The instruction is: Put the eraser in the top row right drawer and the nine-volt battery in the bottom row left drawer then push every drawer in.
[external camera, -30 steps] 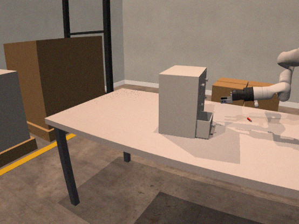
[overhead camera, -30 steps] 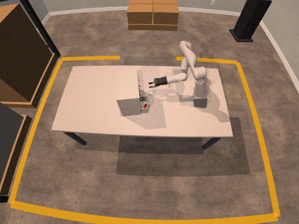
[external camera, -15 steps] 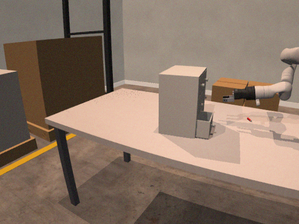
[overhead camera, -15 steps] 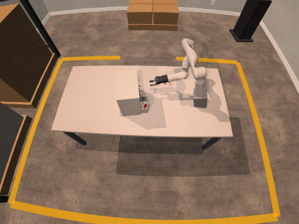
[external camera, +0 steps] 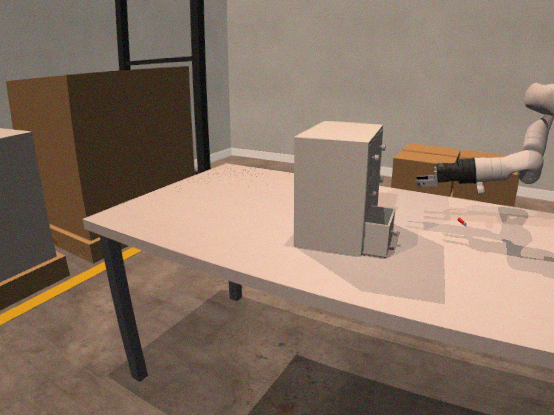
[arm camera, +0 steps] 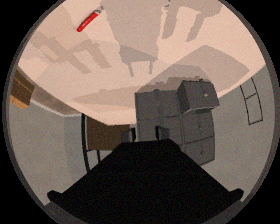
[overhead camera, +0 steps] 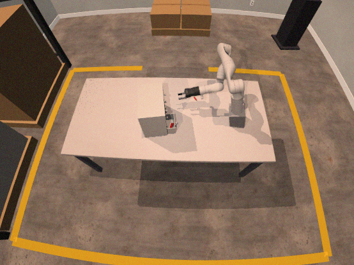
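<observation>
Gripper (overhead camera: 179, 96) (external camera: 420, 181) (arm camera: 145, 132) is hanging over the table (overhead camera: 112, 109) (external camera: 225, 201) (arm camera: 115, 90), right of the chest (overhead camera: 153, 126) (external camera: 330, 196) (arm camera: 159, 107), fingers apart, nothing between them. Near bottom drawer (overhead camera: 172, 130) (external camera: 376, 238) (arm camera: 197, 95) sticks out with some red thing (overhead camera: 172, 125) inside, can't tell if that's the eraser or battery. Red stick (overhead camera: 195, 98) (external camera: 461, 221) (arm camera: 89, 21) lies on the table, farther right.

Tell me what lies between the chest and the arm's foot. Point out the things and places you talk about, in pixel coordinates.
The top view shows a small red stick (overhead camera: 195, 98) (external camera: 461, 221) (arm camera: 89, 21) on the table, the pincer (overhead camera: 179, 96) (external camera: 418, 181) (arm camera: 145, 132) held above the table, and the open drawer (overhead camera: 172, 131) (external camera: 377, 238) (arm camera: 198, 95) jutting in.
</observation>
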### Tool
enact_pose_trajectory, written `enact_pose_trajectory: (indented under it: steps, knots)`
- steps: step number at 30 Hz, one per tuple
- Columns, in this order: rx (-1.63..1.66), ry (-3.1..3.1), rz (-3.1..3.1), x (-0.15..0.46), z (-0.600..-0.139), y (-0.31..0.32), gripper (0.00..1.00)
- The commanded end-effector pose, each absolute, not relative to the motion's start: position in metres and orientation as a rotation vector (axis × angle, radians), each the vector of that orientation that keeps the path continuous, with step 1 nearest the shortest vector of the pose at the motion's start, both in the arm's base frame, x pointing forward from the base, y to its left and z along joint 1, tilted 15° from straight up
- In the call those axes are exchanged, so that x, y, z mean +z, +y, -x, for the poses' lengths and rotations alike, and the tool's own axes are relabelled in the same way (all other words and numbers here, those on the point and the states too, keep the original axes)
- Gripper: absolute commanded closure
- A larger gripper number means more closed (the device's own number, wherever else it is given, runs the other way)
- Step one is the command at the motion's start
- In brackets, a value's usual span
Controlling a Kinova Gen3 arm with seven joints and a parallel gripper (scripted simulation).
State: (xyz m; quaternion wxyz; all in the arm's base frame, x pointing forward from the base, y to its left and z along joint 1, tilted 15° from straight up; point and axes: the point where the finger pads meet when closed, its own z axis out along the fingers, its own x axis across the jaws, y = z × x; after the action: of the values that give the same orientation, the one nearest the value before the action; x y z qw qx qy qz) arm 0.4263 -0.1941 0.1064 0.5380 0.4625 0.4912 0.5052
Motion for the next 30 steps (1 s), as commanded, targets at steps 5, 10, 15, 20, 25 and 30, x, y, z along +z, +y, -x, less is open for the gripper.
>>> enact_pose_trajectory:
  steps: [5, 10, 15, 20, 25, 30]
  knots:
    - [1.193, 1.177, -1.096, 0.105, -0.419, -0.207, 0.19]
    - [1.193, 1.177, -1.096, 0.105, -0.416, -0.212, 0.19]
    - [1.193, 1.178, -1.097, 0.104, -0.412, -0.219, 0.19]
    - [1.194, 1.177, -1.098, 0.104, -0.408, -0.225, 0.19]
    - [1.194, 1.177, -1.098, 0.103, -0.406, -0.227, 0.19]
    - [1.195, 1.177, -1.099, 0.103, -0.402, -0.235, 0.19]
